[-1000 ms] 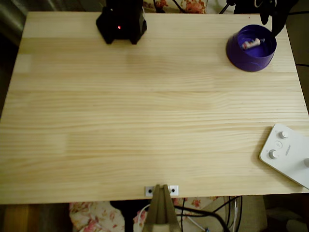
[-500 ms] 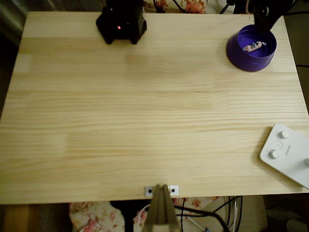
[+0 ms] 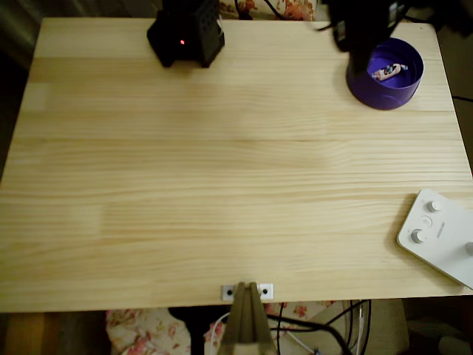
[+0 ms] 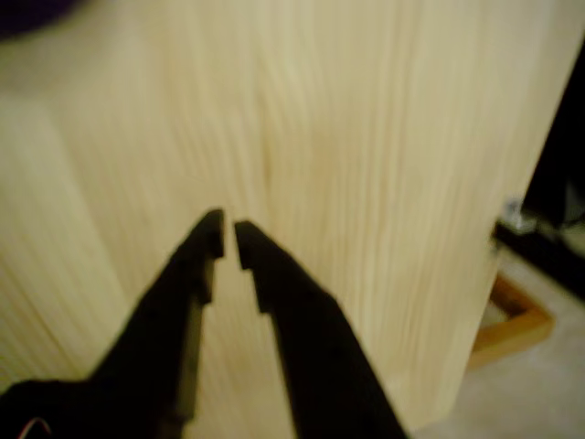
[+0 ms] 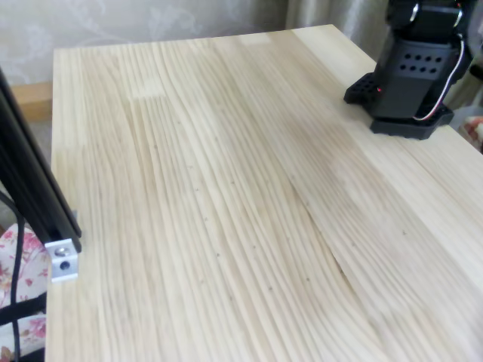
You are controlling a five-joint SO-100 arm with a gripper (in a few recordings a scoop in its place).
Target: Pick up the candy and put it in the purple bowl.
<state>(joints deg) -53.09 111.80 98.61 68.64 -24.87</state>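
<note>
The purple bowl [image 3: 384, 80] stands at the table's far right corner in the overhead view. The candy [image 3: 389, 72], a small pink and white wrapped sweet, lies inside it. My dark arm [image 3: 358, 29] hangs over the bowl's left rim and hides part of it. In the wrist view my gripper [image 4: 228, 240] points at bare wood, its black fingertips almost touching with nothing between them. A blurred sliver of the purple bowl [image 4: 27, 11] shows at the top left corner there.
The arm's black base [image 3: 186, 33] sits at the table's far edge, also seen as the base [image 5: 411, 75] in the fixed view. A white device with knobs [image 3: 440, 237] lies at the near right. A metal bracket [image 3: 247, 291] clamps the front edge.
The arm has swung left, from over the bowl's far right side to its left rim. The candy stays lying in the bowl.
</note>
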